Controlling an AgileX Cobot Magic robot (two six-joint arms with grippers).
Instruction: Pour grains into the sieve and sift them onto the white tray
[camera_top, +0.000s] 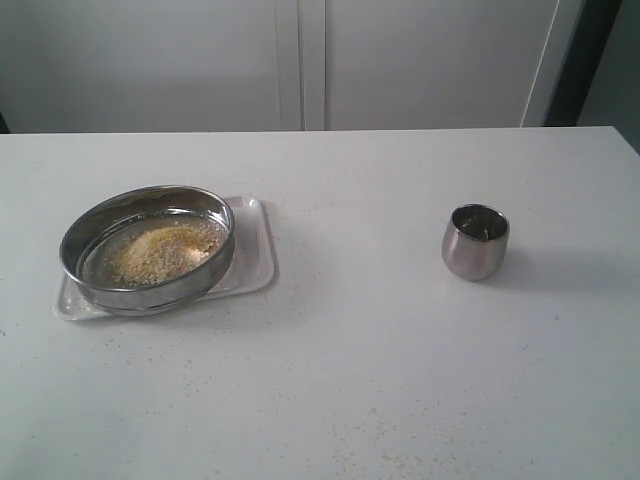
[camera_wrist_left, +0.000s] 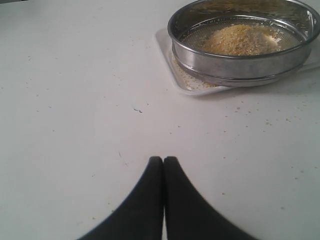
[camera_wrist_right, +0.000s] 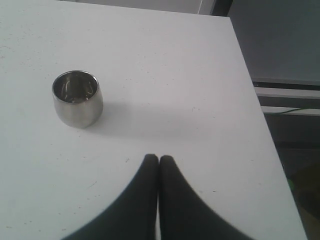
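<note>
Sieve (camera_top: 147, 248) in exterior view sits on white tray (camera_top: 258, 250) toward the left edge of the table (camera_top: 360, 370). It covers most of the tray, whose right end shows bare beyond the steel ring. Grains (camera_top: 158, 250) lie heaped on the mesh inside the sieve, yellow-orange mixed with paler bits. A few more grains speckle the table near its front edge. Steel cup (camera_top: 475, 241) stands upright toward the right edge, well apart from the sieve. Left wrist view: left hand (camera_wrist_left: 163, 161) closed, fingertips pressed together, gripping nothing, above bare table. The sieve and tray lie well apart from it. A thin scatter of grains shows on the tray corner under the ring, and some lie on the table beside the tray. Right wrist view: right hand (camera_wrist_right: 158, 159) closed, tips touching, empty. The cup stands upright, well away from the hand. Whether anything is inside cannot be told from the reflections. The table's right edge runs close by.
</note>
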